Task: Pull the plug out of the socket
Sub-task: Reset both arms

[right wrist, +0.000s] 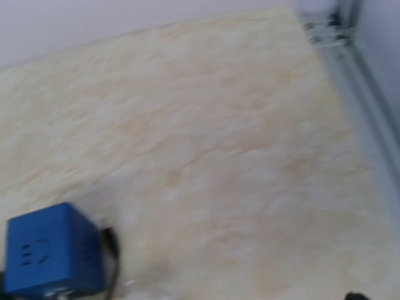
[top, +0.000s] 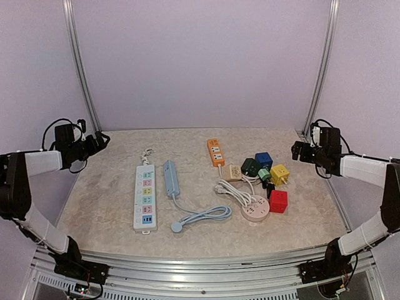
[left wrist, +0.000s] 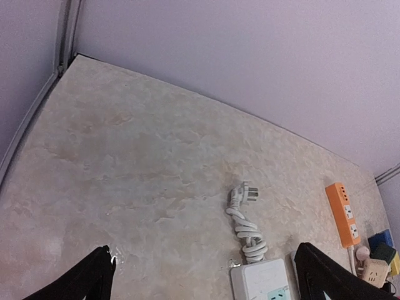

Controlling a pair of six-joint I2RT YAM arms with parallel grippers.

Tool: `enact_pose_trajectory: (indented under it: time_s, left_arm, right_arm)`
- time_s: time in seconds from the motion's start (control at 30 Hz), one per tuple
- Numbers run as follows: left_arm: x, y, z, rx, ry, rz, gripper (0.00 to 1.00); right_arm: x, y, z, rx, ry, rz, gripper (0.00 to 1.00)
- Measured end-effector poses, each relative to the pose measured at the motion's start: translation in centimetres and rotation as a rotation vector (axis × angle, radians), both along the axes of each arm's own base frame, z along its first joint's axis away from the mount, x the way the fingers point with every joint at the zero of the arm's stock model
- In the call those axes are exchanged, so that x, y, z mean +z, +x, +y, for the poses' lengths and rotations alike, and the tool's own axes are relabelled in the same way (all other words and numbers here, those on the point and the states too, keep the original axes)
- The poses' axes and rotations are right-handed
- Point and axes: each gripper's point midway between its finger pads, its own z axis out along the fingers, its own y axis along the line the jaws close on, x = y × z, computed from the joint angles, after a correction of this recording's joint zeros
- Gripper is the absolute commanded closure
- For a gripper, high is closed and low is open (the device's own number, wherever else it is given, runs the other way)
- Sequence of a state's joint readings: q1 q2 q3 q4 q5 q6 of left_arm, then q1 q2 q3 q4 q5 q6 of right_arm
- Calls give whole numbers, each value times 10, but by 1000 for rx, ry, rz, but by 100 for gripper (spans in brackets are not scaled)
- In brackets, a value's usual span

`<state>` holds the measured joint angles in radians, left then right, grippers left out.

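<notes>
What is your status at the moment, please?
Left gripper, right gripper: open, empty, out wide. Cube sockets untouched, no plug pulled yet. Nothing in the way.

On my table [top: 106, 187] the wide power strip [top: 145, 198] lies left, with the narrow power strip [top: 170, 178] just right of it. Farther right, the short power strip [top: 215, 152] lies far, the cube sockets [top: 279, 174] right of it, and the round socket [top: 255, 211] nearest.

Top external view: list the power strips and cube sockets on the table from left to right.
white power strip → grey-blue power strip → orange power strip → beige cube → dark green cube → blue cube and light green cube → yellow cube and red cube
</notes>
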<state>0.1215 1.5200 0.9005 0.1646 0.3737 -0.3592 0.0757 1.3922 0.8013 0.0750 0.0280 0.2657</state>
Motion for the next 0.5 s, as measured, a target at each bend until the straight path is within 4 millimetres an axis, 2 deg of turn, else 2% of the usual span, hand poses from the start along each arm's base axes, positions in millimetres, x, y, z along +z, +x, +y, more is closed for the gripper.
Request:
enact_pose_trajectory:
  time_s: [0.1,0.2,0.33,0.43,0.5]
  left_arm:
    - [-1,-20,36,105,16,-42,1]
    - [3,-34,59,194,51,-88,1]
    - [12,-47,73,269,145,-172,1]
    - [8,-55,79,305,210,-218,1]
    - [-1,-60,81,318,239,-225,1]
  right_arm:
    - [8,-9,-20,-31,-7,-54,0]
    - [22,-20,-29,-45,-31,-145,0]
    - [28,-36,-40,-80,-76,-251,0]
    - [19,-48,-48,-116,-113,-298,0]
    - [5,-59,-53,-137,-141,-310,0]
